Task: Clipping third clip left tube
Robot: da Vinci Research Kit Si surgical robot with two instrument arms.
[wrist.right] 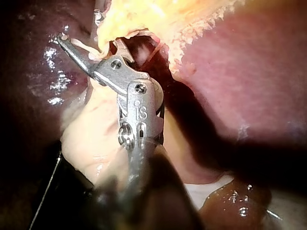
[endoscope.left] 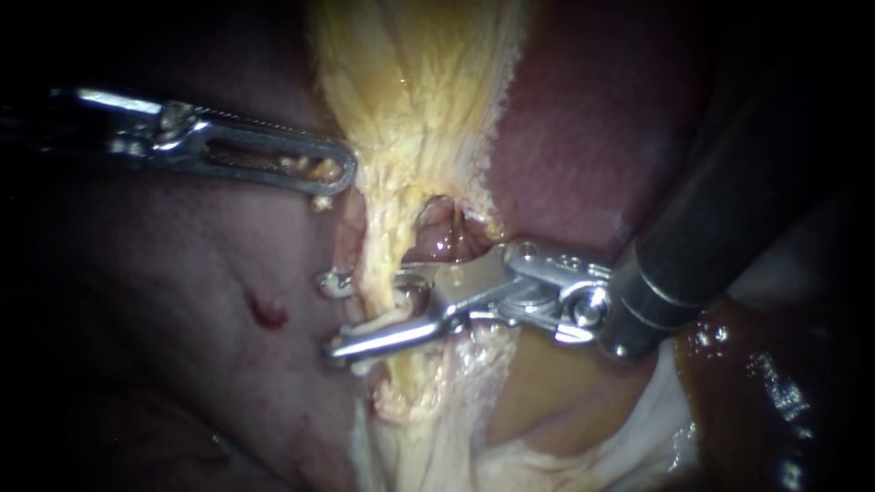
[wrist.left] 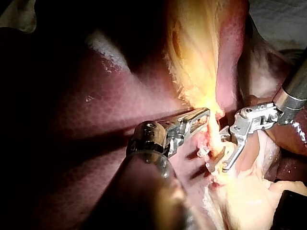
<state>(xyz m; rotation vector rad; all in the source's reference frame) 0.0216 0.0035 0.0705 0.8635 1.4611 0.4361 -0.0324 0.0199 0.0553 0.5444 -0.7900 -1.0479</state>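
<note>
The left instrument's (endoscope.left: pixel 339 173) jaws seem to pinch the edge of the yellow tissue (endoscope.left: pixel 410 82), while the right instrument's (endoscope.left: pixel 365 314) spread jaws straddle the pale left tube (endoscope.left: pixel 376 260).

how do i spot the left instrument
Find the yellow tissue band down the middle. The left instrument comes in from the left, gripping the band's left edge. Its slotted jaws are shut, whereas the right instrument lower down has open jaws.

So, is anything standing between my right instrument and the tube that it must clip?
Nothing visible does. The right instrument is open around the tube, with no other tissue between them. The left instrument grips yellow tissue farther up, clear of that spot.
</note>
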